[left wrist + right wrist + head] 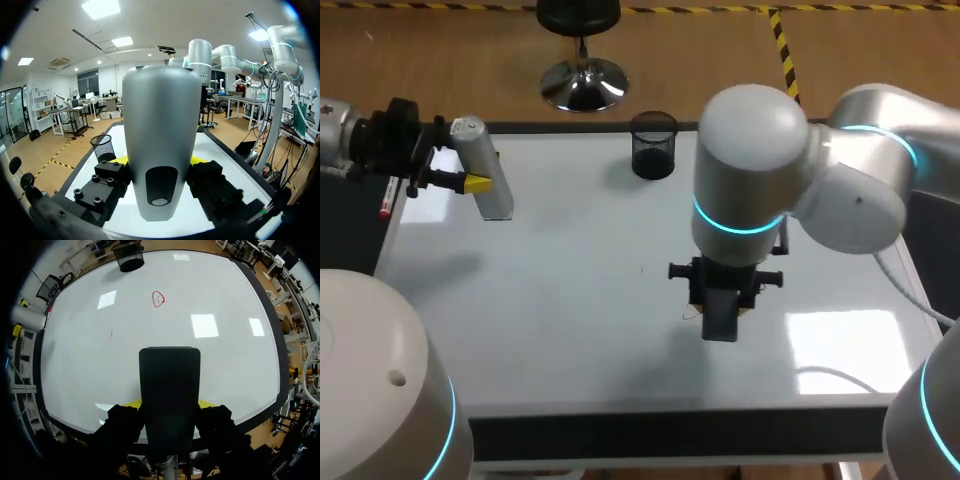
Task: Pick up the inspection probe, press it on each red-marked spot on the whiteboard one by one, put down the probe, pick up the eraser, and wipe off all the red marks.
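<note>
Probe [488, 175] stands upright, long axis across the fingers of the level left gripper [159, 161], which clamps it. Right gripper [170, 404] points straight down, clamping the eraser [169, 382] lengthwise between its fingers, over the whiteboard [225, 300]; red mark [158, 299] well ahead
</note>
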`<action>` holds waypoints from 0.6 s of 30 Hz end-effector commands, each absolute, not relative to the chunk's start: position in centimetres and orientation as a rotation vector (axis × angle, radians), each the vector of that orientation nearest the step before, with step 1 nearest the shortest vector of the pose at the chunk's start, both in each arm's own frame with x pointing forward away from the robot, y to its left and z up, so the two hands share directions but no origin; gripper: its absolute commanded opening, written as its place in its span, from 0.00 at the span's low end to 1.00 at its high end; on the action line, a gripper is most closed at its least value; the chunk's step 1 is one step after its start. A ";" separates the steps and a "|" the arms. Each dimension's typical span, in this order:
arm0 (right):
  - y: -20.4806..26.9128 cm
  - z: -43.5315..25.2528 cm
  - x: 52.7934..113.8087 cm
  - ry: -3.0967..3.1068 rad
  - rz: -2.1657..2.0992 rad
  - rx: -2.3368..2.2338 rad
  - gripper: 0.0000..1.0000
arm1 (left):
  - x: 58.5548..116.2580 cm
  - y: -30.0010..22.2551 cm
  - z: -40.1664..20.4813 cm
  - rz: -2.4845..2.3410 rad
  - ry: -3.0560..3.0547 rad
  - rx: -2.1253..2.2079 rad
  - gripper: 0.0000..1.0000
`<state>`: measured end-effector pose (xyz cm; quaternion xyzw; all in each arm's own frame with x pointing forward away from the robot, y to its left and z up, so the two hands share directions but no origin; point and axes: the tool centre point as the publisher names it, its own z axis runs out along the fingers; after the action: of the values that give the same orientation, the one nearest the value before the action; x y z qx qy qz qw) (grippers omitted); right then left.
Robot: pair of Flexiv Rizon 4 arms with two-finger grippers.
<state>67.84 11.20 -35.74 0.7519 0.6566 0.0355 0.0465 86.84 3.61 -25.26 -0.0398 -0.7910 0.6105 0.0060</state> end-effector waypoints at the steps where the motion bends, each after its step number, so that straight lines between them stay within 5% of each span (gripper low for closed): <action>1: 7.5 -35.1 66.7 2.046 0.275 2.354 0.00 | 86.9 3.7 -25.2 1.910 -2.473 -0.128 0.00; 18: 2.0 -34.6 65.6 2.061 0.237 2.403 0.00 | 86.9 3.7 -25.2 1.910 -2.473 -0.128 0.00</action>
<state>65.75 4.19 -34.94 0.7632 0.6446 0.0146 0.0422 86.84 3.61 -25.26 -0.0398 -0.7910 0.6105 0.0060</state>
